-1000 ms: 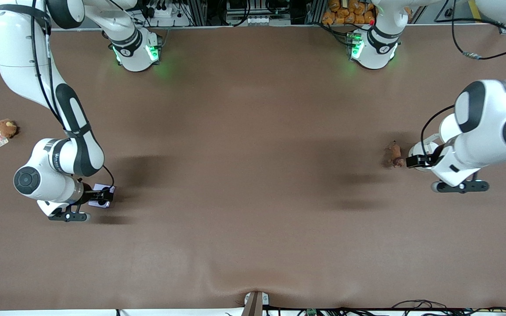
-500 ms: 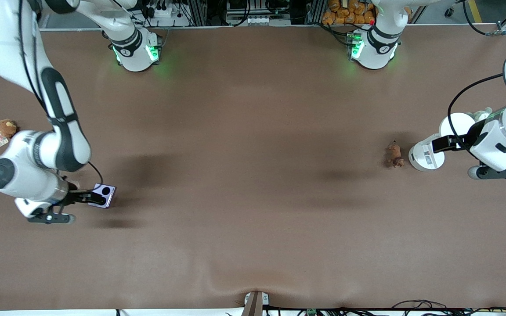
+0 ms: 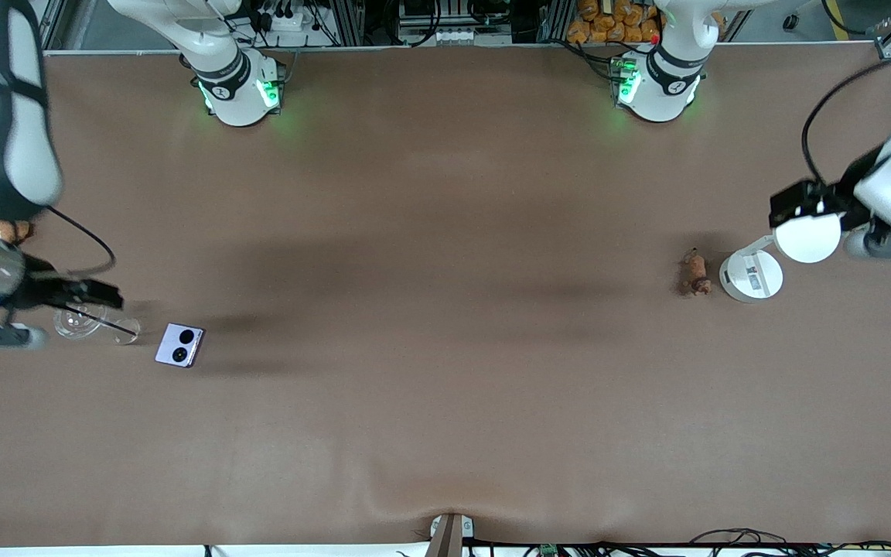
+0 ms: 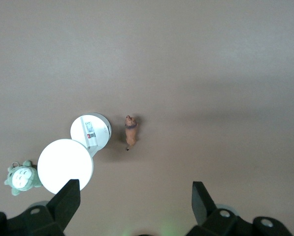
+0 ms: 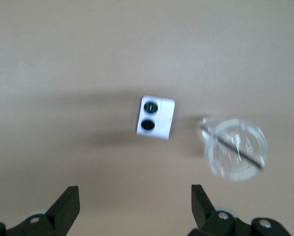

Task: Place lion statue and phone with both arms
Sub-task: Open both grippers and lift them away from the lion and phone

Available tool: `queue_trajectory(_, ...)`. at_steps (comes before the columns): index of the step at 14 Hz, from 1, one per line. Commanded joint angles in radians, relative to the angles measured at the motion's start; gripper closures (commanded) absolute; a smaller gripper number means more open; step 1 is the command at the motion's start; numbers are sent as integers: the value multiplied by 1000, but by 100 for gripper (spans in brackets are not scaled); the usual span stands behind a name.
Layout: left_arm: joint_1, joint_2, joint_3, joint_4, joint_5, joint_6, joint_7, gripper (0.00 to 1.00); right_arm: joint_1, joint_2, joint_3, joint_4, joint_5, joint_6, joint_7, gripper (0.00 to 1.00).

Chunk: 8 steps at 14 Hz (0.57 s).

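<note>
On the table, progress: both things look set down and let go, so the placing seems done; what is left, as I judge it, is only for the arms to draw clear.
Phone (image 3: 180,345): lies flat, camera circles up, toward the right arm's end of the table; a clear glass cup (image 3: 76,322) with a dark stick sits at about its ten o'clock, apart from it.
Lion statue (image 3: 695,273): lies on the table toward the left arm's end; a white round lamp base (image 3: 751,276) is just beside it at three o'clock.
Right gripper (image 5: 135,201): released, fingers spread, holding nothing; high over the cup's end of the table.
Left gripper (image 4: 136,196): released too, empty; up over the lamp.
Change since a second ago: the right gripper was low beside its thing, the left already well up; now both have lifted and pulled back toward the table's ends; phone and lion stayed put.
</note>
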Motion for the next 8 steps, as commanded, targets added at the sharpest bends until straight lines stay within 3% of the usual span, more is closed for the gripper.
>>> queue_trajectory(1,33,-35,5,-41,-12,-13,33,0,-34,-70,20,65,-12,-167,-6,0)
queue_trajectory(4,55,-44,-4,-85,-12,28,36,0,-69,-177,72,65,-10,-292,-4,0)
queue_trajectory(8,80,-61,-4,-119,-8,82,58,0,-60,-188,94,120,-22,-347,1,0)
